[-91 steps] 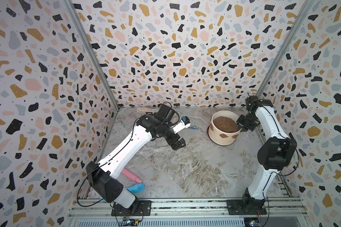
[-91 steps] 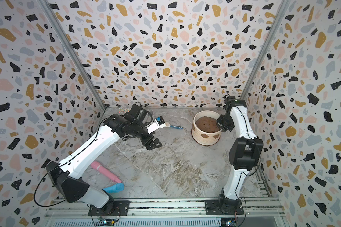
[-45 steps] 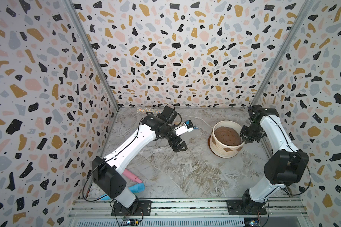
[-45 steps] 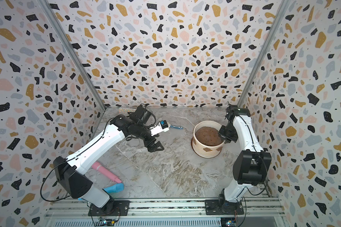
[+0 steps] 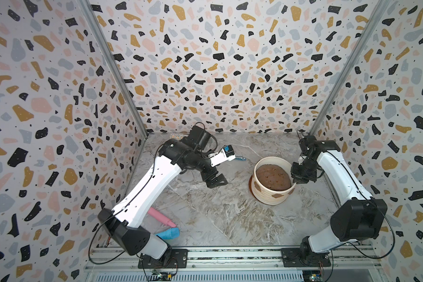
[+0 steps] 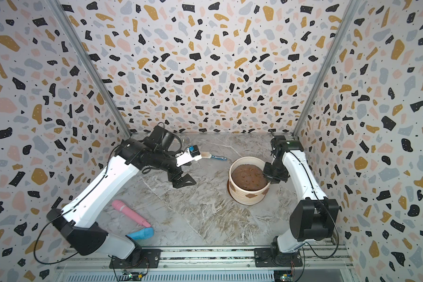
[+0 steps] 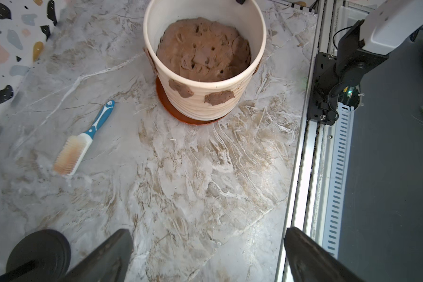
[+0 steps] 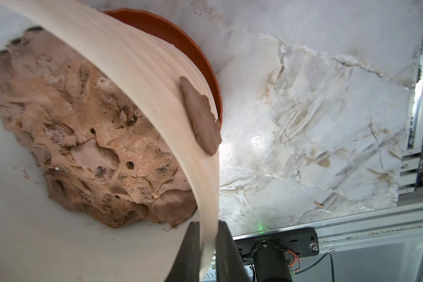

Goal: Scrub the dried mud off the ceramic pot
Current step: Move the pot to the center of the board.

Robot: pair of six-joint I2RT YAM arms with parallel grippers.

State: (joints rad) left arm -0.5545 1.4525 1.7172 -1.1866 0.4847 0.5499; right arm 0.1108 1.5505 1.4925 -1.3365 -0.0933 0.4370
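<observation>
The ceramic pot [image 5: 266, 197] [image 6: 242, 195] is cream, ribbed and full of brown soil, on a terracotta saucer [image 7: 171, 109]. It stands right of the middle in both top views. Dried mud patches [image 5: 276, 195] [image 6: 250, 196] [image 7: 219, 97] [image 8: 200, 117] stick to its outer wall. My right gripper [image 5: 297, 182] [image 6: 270, 180] [image 8: 208, 225] is shut on the pot's rim, one finger inside and one outside. My left gripper [image 5: 215, 182] [image 6: 181, 180] [image 7: 208, 234] hangs open and empty over the marble, left of the pot. A white scrub brush [image 6: 211, 156] [image 7: 83, 144] with a blue handle lies behind it.
A pink cylinder [image 5: 160, 216] [image 6: 130, 212] and a blue object [image 5: 169, 233] [image 6: 141, 234] lie at the front left beside the left arm's base. A metal rail [image 5: 230, 254] runs along the front edge. Terrazzo-patterned walls enclose three sides.
My right gripper has drawn the pot from the back right toward the front, still holding its rim. The left arm shifted only slightly and stayed open.
</observation>
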